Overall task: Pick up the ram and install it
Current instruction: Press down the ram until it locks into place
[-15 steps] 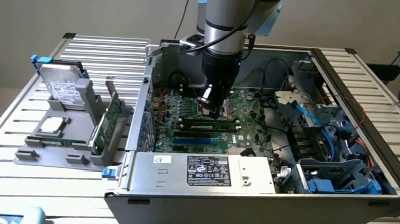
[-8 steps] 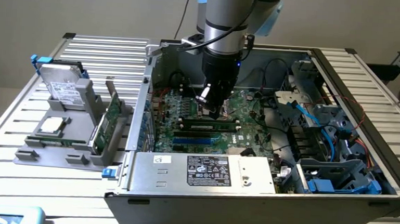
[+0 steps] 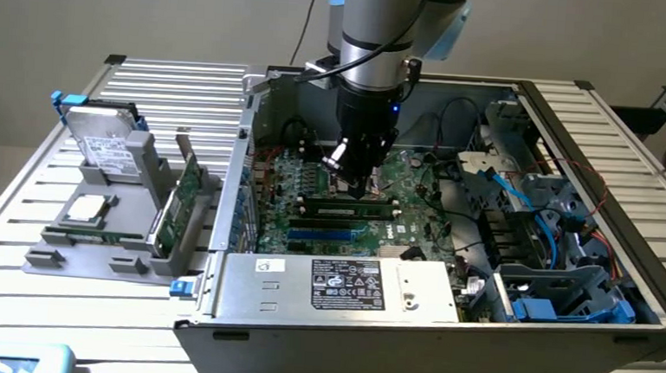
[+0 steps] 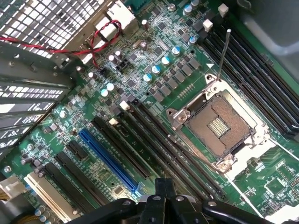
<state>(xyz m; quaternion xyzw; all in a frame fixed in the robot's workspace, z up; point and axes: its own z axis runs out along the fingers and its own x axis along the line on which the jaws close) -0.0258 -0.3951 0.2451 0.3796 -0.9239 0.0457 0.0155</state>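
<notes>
In the exterior view, the ram (image 3: pixel 349 210), a long narrow green stick, lies along a black memory slot on the motherboard (image 3: pixel 409 178) inside the open computer case. My gripper (image 3: pixel 356 188) hangs straight down over the board. Its tip is just above the ram's middle, and I cannot tell whether it touches. The wrist view has the dark fingers (image 4: pixel 164 193) shut together with nothing between them, above the green board, between the long black card slots (image 4: pixel 154 140) and the open processor socket (image 4: pixel 219 123). A row of long black memory slots (image 4: pixel 254 70) runs beyond the socket.
A grey holder (image 3: pixel 75 249) outside the case on the exterior view's left carries a hard drive (image 3: pixel 109 151), a processor (image 3: pixel 89 209) and a green expansion card (image 3: pixel 182 203). The power supply (image 3: pixel 350 283) fills the case's front. Blue and black cables (image 3: pixel 518 198) crowd the right side.
</notes>
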